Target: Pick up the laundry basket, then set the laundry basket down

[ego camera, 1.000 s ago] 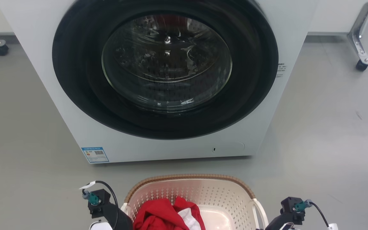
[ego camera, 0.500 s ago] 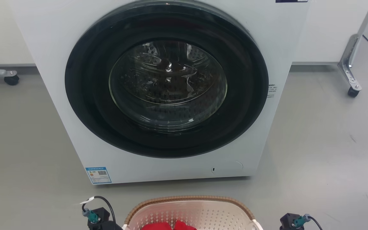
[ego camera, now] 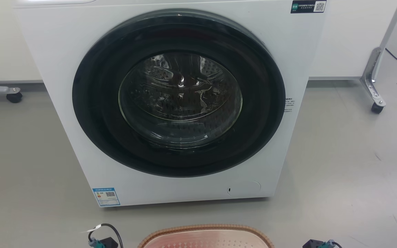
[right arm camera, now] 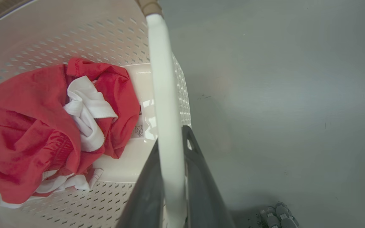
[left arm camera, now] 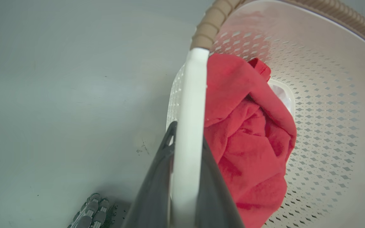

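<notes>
The laundry basket (ego camera: 205,235) shows as a brown woven rim at the bottom edge of the head view, in front of the washer. In the left wrist view my left gripper (left arm camera: 187,136) is shut on the basket's white side handle (left arm camera: 192,88), one dark finger on each side. My right gripper (right arm camera: 171,136) is shut the same way on the other white handle (right arm camera: 162,63). The cream perforated wall (left arm camera: 328,95) holds red clothes (left arm camera: 249,142), and a white garment (right arm camera: 87,110) lies among them. Whether the basket touches the floor I cannot tell.
A white front-loading washer (ego camera: 177,193) with its round dark door (ego camera: 179,100) shut stands just beyond the basket. Metal legs on casters sit at the far left (ego camera: 12,96) and far right (ego camera: 376,103). Grey floor (ego camera: 350,179) lies on both sides.
The head camera has moved, so the washer sits lower in the picture. The basket and both wrists have slid down to the bottom edge, and the red clothes have dropped out of the head view.
</notes>
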Available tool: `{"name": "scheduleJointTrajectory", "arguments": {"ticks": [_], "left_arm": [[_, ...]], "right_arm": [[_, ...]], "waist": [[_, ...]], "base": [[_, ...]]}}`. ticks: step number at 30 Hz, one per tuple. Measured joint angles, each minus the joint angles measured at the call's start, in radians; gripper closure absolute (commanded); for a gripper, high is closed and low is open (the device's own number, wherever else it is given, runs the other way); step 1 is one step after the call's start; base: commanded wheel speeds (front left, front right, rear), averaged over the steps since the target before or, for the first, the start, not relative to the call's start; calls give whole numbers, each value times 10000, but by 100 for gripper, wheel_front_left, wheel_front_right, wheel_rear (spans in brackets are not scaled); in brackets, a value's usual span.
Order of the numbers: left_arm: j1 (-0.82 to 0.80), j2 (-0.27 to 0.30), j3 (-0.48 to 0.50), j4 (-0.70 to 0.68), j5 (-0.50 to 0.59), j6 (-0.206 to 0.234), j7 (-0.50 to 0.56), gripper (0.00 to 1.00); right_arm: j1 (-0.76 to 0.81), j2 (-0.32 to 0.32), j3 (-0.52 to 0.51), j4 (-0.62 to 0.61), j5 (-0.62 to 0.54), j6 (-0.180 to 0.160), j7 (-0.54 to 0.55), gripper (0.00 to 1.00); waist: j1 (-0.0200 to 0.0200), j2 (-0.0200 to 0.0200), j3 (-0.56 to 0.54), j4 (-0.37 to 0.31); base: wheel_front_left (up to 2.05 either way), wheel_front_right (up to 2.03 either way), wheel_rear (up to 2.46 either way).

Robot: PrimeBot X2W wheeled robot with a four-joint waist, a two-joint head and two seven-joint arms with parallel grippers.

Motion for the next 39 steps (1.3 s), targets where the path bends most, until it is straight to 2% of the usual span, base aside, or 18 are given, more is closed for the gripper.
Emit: {"name": "scheduleJointTrajectory", "arguments": {"ticks": [39], "left_arm": [[129,79,-650,-280,-656,320,169,100]], "right_arm": [[64,-36,247,-86,435,-17,94,100]], "waist": [[0,0,4,135]], "base": [[0,0,0]]}}
